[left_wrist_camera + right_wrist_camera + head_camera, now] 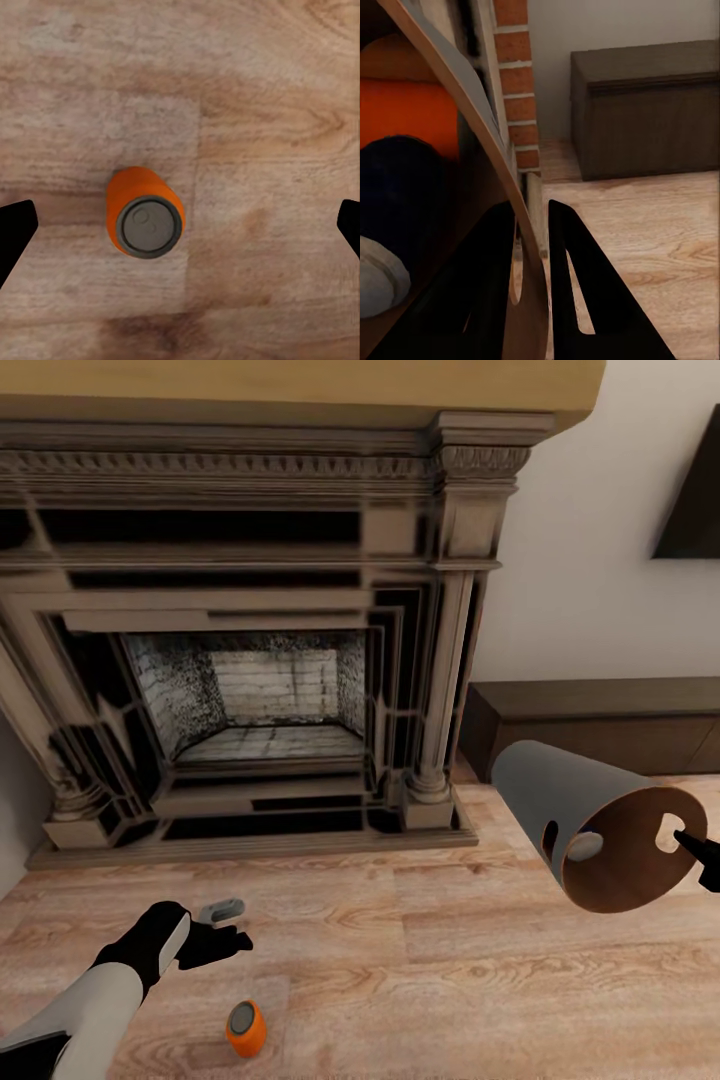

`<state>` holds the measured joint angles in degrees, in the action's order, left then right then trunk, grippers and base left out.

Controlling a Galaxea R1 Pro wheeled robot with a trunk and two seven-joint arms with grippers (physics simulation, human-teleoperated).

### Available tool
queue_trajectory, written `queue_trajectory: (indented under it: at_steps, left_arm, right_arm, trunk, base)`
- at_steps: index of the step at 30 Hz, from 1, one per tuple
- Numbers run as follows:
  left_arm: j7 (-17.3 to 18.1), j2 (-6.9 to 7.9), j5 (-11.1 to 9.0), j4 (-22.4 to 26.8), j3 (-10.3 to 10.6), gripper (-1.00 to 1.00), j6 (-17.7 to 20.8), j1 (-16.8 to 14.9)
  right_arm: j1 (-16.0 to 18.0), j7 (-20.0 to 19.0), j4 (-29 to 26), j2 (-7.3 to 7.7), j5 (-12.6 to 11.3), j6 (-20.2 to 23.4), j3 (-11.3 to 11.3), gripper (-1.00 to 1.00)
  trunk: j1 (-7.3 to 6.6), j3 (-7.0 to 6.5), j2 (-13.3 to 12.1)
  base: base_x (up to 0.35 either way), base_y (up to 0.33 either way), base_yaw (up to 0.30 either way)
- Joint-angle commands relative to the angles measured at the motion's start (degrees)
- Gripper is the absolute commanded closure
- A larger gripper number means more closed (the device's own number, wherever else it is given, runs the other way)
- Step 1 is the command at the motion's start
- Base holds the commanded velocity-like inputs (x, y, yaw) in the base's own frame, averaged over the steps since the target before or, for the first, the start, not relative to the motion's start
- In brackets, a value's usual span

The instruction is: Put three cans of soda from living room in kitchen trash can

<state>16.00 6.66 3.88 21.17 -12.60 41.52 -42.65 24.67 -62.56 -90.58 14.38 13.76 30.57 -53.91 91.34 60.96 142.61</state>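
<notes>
Step in hand: collecting the last orange can (246,1028) from the living room floor (450,980), by the look of it; two cans already lying inside the bin (560,800), an orange one (405,112) and a dark blue one (397,195).
Left gripper (180,225): hovering straight above the standing orange can (144,214), fingers spread wide to either side, touching nothing, holding nothing.
Right gripper (534,217): pinching the bin's rim (521,255), one finger inside the wall and one outside, bin carried tilted with its mouth toward the robot, clear of the floor.
Setting: facing the fireplace (250,640), low dark bench (600,725) to its right.
Next move, as judged: lowering the left gripper around the can, closing on its body, then lifting and dropping it into the bin's mouth.
Still to do: carrying the bin to the kitchen.
</notes>
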Motion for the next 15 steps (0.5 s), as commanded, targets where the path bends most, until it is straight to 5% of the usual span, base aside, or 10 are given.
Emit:
queue_trajectory:
  at_steps: [1, 10, 15]
  left_arm:
    - [0.00, -0.03, -0.01, 0.04, 0.04, -1.00, -0.01, -0.01]
    - [0.00, -0.07, -0.01, 0.09, 0.12, -1.00, -0.08, 0.02]
    - [0.00, -0.05, -0.06, 0.26, 0.12, -1.00, -0.11, 0.02]
  right_arm:
    - [0.21, -0.07, 0.01, 0.11, -0.41, 0.31, 0.08, 1.00]
    - [0.55, 0.85, 0.06, 0.70, -0.32, 0.53, 0.24, 1.00]
    - [0.54, 0.87, 0.06, 0.60, -0.32, 0.47, 0.34, 1.00]
  trunk:
    - [0.22, 0.18, 0.42]
    - [0.55, 2.15, 0.74]
    - [0.55, 2.15, 0.74]
  base:
    - [0.000, 0.000, 0.000]
    - [0.000, 0.000, 0.000]
    - [0.000, 0.000, 0.000]
